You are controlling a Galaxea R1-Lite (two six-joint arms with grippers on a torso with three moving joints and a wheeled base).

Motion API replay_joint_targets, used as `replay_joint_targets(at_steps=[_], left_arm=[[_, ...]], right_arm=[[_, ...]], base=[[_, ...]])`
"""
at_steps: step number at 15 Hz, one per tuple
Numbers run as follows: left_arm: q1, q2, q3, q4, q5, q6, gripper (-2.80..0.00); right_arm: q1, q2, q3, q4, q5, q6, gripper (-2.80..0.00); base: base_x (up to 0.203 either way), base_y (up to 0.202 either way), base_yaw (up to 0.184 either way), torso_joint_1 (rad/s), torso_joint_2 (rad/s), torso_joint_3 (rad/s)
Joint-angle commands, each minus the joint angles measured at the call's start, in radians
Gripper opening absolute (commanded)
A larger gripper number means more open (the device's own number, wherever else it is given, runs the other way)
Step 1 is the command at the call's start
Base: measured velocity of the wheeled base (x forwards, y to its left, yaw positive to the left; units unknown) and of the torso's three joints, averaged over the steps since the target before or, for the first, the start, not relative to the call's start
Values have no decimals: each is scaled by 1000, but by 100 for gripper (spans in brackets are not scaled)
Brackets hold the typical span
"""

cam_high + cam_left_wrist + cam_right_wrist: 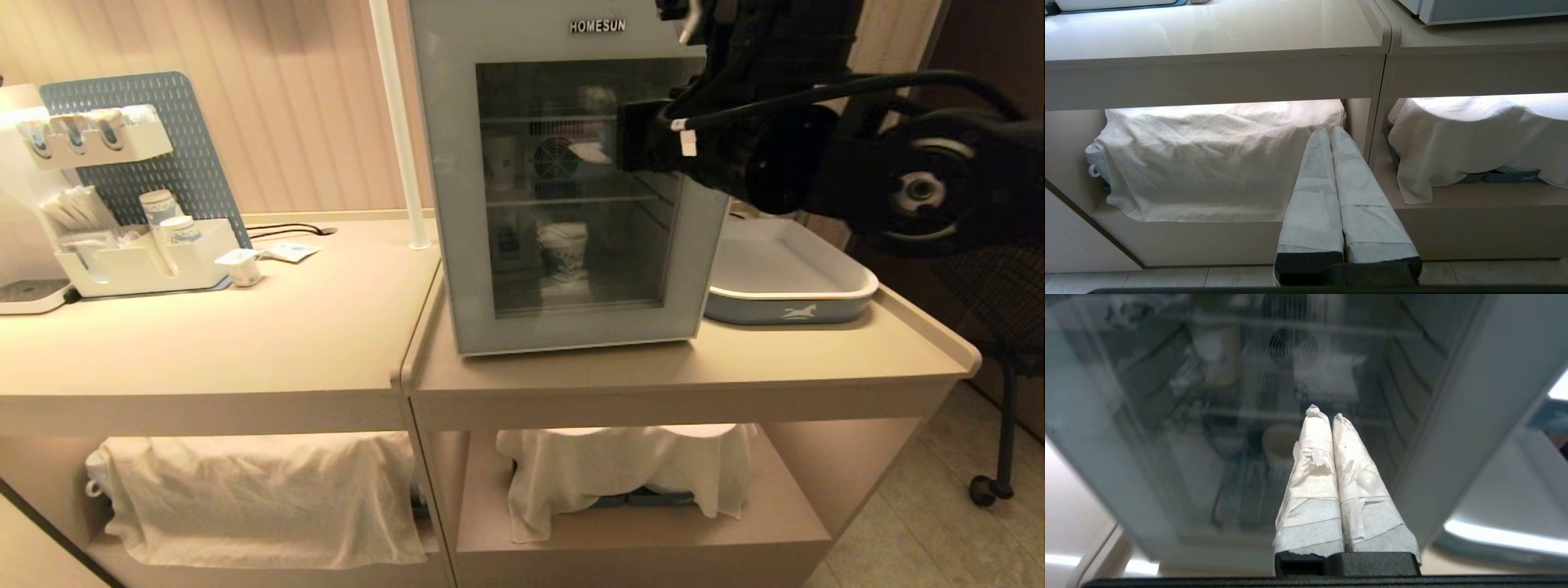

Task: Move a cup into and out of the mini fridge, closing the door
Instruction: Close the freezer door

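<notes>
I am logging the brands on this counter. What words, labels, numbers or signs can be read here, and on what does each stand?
"HOMESUN": top of the door of the mini fridge.
Horse emblem, no words: front wall of the grey tray.
Blue print on the cup behind the glass: unreadable.
Print on the stacked cups, small tub and flat packet: too small to read.

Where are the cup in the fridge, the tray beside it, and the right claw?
cup [562,260]: head view, patterned side, behind the glass.
tray [788,309]: head view, front wall.
right claw [1323,415]: right wrist view, between the taped tips.
</notes>
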Motion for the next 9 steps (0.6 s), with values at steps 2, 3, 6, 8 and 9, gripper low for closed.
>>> replay_joint_targets(at_steps=[2,3,6,8,9], left_arm=[[0,1,2,1,0,1,-280],[0,1,2,1,0,1,-280],[0,0,2,1,0,1,-280],[0,1,2,1,0,1,-280],[0,0,2,1,0,1,-280]], right_arm=[[-18,136,-117,-31,1,-17,-280],[-41,169,-143,-36,2,-23,-280],[-66,219,-149,-84,6,-33,-280],[-73,245,-150,-115,20,-47,-280],[-74,253,-150,-127,20,-48,-280]], base=[[0,0,0,0,0,0],[0,0,0,0,0,0],[0,0,0,0,0,0],[0,0,0,0,0,0],[0,0,0,0,0,0]])
